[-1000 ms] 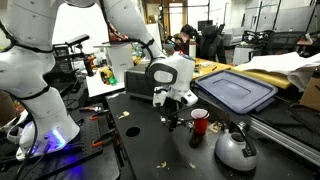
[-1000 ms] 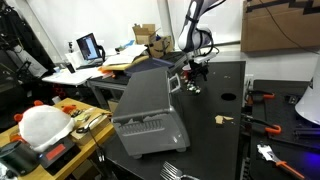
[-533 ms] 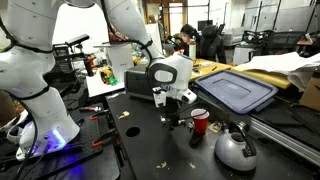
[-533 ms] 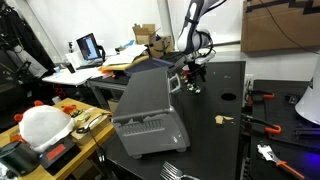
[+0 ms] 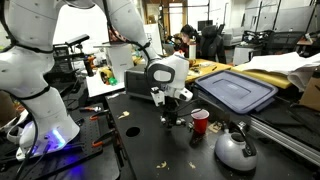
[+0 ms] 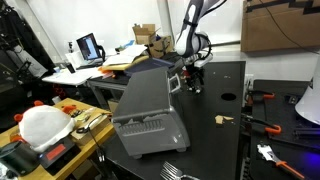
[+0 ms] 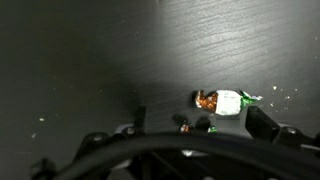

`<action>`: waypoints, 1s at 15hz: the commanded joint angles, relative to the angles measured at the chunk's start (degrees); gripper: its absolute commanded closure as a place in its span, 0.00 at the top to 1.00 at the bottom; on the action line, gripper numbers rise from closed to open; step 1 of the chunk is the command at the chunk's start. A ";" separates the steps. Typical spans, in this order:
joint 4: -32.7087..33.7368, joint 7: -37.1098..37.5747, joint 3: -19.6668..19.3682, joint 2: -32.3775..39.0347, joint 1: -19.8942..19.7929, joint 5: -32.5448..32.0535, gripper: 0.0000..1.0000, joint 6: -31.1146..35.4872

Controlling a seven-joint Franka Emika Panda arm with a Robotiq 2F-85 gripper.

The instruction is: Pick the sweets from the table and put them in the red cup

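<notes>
In the wrist view a sweet (image 7: 225,101) in a white wrapper with an orange-brown end and a green end lies on the black table (image 7: 90,60). A smaller dark piece (image 7: 185,126) lies just below it. My gripper (image 7: 203,118) is open, with one dark finger on each side of the sweet, and holds nothing. In both exterior views the gripper (image 5: 170,118) (image 6: 193,86) is low over the table. The red cup (image 5: 200,121) stands upright just beside it. More sweets (image 5: 132,130) (image 6: 222,119) lie scattered on the table.
A grey-silver kettle (image 5: 235,148) with a black handle stands near the cup. A blue-grey tray lid (image 5: 235,92) lies behind it. A grey box (image 6: 145,110) sits at the table's edge. Tools (image 6: 262,98) lie on the table.
The wrist has shifted slightly sideways, away from the cup, and stays low over the table. The sweets and the cup have not moved.
</notes>
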 commanded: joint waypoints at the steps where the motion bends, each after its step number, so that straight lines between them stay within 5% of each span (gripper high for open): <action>1: -2.12 -0.95 0.65 -1.44 0.82 -0.93 1.00 1.95; 15: -0.22 -0.81 0.77 0.62 2.01 -2.81 1.00 6.94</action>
